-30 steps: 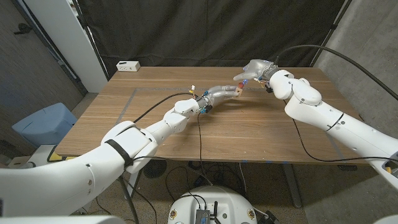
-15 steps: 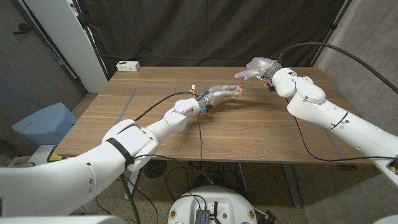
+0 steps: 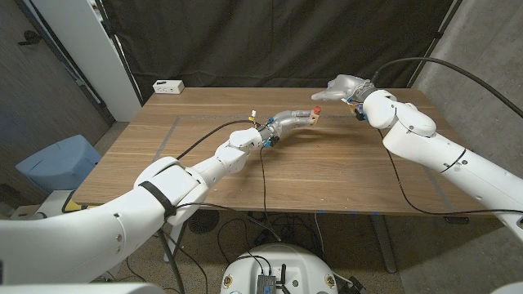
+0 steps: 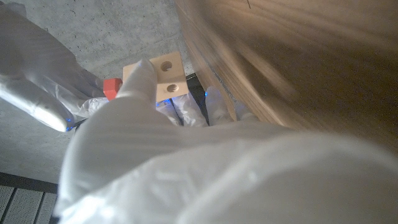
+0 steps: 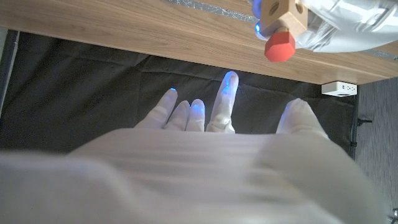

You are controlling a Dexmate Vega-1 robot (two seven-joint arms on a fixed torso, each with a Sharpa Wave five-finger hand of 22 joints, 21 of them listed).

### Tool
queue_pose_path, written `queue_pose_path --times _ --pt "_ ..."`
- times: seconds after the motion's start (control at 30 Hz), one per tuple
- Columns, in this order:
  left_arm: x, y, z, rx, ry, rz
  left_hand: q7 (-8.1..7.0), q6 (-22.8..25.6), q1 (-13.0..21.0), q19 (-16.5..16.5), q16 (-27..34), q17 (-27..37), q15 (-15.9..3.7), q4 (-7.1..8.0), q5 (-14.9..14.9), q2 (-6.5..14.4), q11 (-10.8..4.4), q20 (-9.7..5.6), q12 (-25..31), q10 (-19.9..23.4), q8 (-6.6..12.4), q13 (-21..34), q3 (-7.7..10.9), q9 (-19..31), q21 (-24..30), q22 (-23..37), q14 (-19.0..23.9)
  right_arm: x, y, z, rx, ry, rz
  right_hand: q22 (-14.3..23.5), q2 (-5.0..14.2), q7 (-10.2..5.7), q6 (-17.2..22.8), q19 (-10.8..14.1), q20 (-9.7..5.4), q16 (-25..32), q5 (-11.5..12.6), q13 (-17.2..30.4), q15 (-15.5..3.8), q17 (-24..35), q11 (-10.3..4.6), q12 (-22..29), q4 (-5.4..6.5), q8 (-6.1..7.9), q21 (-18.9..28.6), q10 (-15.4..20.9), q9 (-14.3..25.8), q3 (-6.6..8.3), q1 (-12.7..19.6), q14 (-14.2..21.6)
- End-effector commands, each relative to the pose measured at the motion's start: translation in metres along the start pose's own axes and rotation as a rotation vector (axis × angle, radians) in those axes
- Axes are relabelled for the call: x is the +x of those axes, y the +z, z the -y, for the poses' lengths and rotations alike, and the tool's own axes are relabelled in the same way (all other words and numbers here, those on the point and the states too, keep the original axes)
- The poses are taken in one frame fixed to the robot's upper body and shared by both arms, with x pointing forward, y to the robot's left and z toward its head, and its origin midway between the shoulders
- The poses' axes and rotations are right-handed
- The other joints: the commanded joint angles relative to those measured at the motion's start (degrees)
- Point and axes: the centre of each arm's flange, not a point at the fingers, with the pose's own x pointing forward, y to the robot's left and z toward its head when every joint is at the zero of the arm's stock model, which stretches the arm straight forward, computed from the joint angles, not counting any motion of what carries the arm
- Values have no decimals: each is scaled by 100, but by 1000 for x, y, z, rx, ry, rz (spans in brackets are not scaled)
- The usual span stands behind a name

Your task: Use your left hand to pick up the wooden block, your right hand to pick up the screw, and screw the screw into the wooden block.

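**Screw seated in the held block, right robot hand apart from it**

Block of pale wood sits above the middle of the desk, gripped by the left robot hand, whose thumb and fingertips pinch it. In the left wrist view the block shows two round holes on one face, with a fingertip lying across it. The red-headed screw sticks out of the block on its far side; the right wrist view shows its red head standing clear of the wood. The right robot hand hovers just beside the screw without touching it, fingers spread and holding nothing. A small white box lies at the desk's far left corner, well apart from both hands.
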Motion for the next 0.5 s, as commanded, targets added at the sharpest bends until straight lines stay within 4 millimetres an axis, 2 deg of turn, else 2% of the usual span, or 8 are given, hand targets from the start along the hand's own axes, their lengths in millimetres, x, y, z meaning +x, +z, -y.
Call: queue_pose_path --times 0.03,0.17,0.23,0.5 --pt "-2 4 -4 -2 20 19 2 61 -30 22 9 15 -386 6 27 50 -1 23 29 -17 39 2 35 32 24 17 22 -9 -12 1 143 -27 14 7 71 20 -157 -52 -12 -36 26 21 -7 20 43 10 -54 -62 -28 -37 8 22 -8 -68" --pt "-2 4 -4 -5 24 23 10 58 -36 23 9 16 -388 9 26 49 -1 26 29 -17 37 1 33 32 24 17 21 -11 -16 1 185 -41 27 6 107 48 -260 -59 -12 -36 33 25 13 16 111 13 -78 -115 -18 -89 0 42 21 -95" --pt "-2 5 -4 -5 26 25 10 59 -35 21 9 15 -388 8 27 49 -1 27 29 -18 38 1 34 32 24 17 22 -12 -17 1 201 -54 23 6 119 48 -390 -68 -15 -35 34 28 11 14 107 25 -92 -177 -15 -94 -7 48 29 -105" --pt "-1 10 -6 -8 45 42 10 52 -36 18 6 15 -378 8 27 54 -1 33 29 -17 34 1 38 32 22 17 17 -16 -23 -2 303 -95 44 5 162 85 -556 -84 -11 -37 42 32 12 9 83 37 -123 -278 -9 -139 -26 70 58 -143"
